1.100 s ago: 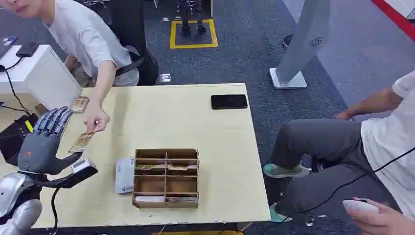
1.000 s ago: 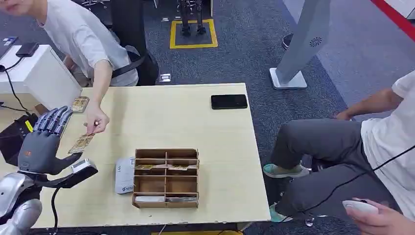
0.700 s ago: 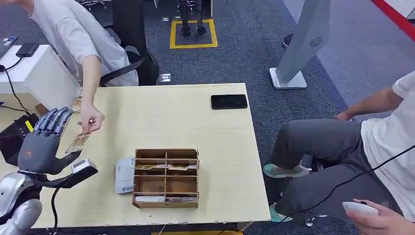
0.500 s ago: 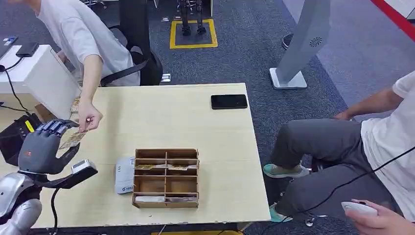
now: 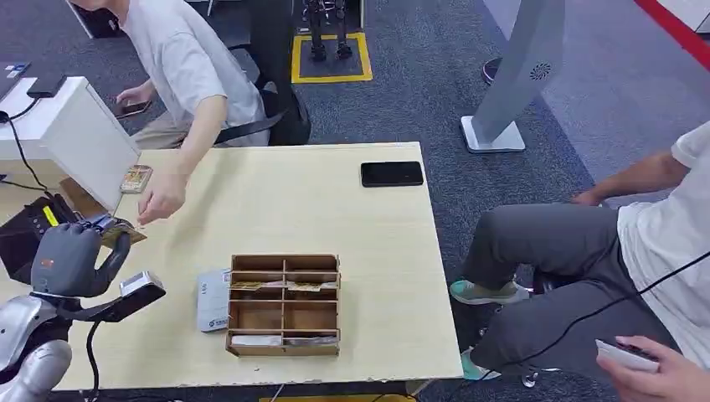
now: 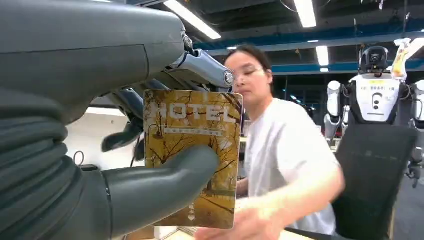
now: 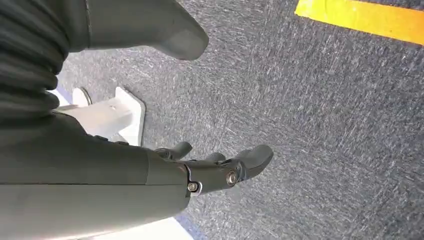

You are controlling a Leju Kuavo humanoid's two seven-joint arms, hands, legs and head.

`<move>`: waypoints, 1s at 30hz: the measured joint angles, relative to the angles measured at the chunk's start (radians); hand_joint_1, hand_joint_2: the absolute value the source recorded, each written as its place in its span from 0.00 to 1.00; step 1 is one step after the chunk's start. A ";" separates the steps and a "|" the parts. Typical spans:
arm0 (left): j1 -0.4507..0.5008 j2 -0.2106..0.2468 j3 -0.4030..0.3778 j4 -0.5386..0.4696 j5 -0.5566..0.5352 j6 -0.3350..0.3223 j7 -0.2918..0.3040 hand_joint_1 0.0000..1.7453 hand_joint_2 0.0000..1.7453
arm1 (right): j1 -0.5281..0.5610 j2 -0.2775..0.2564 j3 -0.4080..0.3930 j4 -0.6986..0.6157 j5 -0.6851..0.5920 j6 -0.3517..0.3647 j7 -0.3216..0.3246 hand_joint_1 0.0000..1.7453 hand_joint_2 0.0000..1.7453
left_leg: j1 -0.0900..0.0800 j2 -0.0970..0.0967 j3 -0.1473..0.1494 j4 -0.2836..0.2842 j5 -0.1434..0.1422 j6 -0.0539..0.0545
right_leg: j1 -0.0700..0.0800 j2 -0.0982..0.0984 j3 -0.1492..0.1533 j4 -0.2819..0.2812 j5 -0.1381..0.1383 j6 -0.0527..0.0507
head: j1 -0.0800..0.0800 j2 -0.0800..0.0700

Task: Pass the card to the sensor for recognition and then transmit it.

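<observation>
Head view: the left hand (image 5: 71,255) hangs just off the left edge of the surface (image 5: 335,218), its fingers curled round the card (image 5: 117,230), which pokes out toward the surface. A person's hand (image 5: 159,197) is just beside the card, above the surface near the far left corner. The light grey and black wrist camera sits on its arm close below the left hand. The risk, as I judge it, is that the card slips or twists on the way to the sensor, since little of it is clasped, or that it brushes the person's hand.

Left wrist view: the left hand (image 6: 100,150) pinches the card (image 6: 192,157) between thumb and fingers (image 6: 200,67); the thumb crosses its printed face. The long axis runs from the "HOTEL" end to the opposite short edge, which sticks out past the thumb.

Right wrist view: the right hand (image 7: 200,170) hangs over the carpeted floor (image 7: 325,100), fingers loosely apart, holding nothing.
</observation>
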 joint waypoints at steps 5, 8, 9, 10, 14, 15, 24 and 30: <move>0.000 0.000 0.000 0.000 0.028 0.001 -0.019 1.00 1.00 | 0.000 0.000 0.000 -0.004 0.000 0.000 -0.001 0.00 1.00 | 0.000 0.000 0.000 0.000 0.000 0.000 | 0.000 0.000 0.000 0.000 0.000 0.000 | 0.000 0.000; 0.002 -0.005 0.000 0.000 0.082 -0.002 -0.043 1.00 1.00 | 0.001 0.000 0.000 -0.005 0.000 0.001 -0.003 0.00 1.00 | 0.000 0.000 0.000 0.000 0.000 0.000 | 0.000 0.000 0.000 0.000 0.000 0.000 | 0.000 0.000; 0.002 -0.009 0.001 0.000 0.103 -0.010 -0.043 1.00 1.00 | 0.001 0.000 0.000 -0.007 0.000 0.003 -0.003 0.00 1.00 | 0.000 0.000 0.000 0.000 0.000 0.000 | 0.000 0.000 0.000 0.000 0.000 0.000 | 0.000 0.000; 0.002 -0.014 0.001 0.000 0.139 -0.032 -0.035 1.00 1.00 | 0.001 0.001 0.000 -0.010 0.000 0.007 -0.002 0.00 1.00 | 0.000 0.000 0.000 0.000 0.000 0.000 | 0.000 0.000 0.000 0.000 0.000 0.000 | 0.000 0.000; 0.003 -0.048 0.004 -0.010 0.321 -0.161 0.029 1.00 1.00 | 0.002 0.002 0.000 -0.021 0.000 0.016 0.005 0.00 1.00 | 0.000 0.000 0.000 0.000 0.000 0.000 | 0.000 0.000 0.000 0.000 0.000 0.000 | 0.000 0.000; 0.005 -0.054 0.004 -0.016 0.361 -0.189 0.043 1.00 1.00 | 0.002 0.002 0.000 -0.023 0.000 0.018 0.005 0.00 1.00 | 0.000 0.000 0.000 0.000 0.000 0.000 | 0.000 0.000 0.000 0.000 0.000 0.000 | 0.000 0.000; 0.099 -0.083 0.023 -0.101 0.568 -0.326 0.087 1.00 1.00 | 0.004 0.002 -0.005 -0.023 0.000 0.024 0.003 0.00 1.00 | 0.000 0.000 0.000 0.000 0.000 0.000 | 0.000 0.000 0.000 0.000 0.000 0.000 | 0.000 0.000; 0.154 -0.089 0.033 -0.130 0.577 -0.344 0.107 1.00 1.00 | 0.004 0.002 -0.011 -0.023 0.000 0.024 0.002 0.00 1.00 | 0.000 0.000 0.000 0.000 0.000 0.000 | 0.000 0.000 0.000 0.000 0.000 0.000 | 0.000 0.000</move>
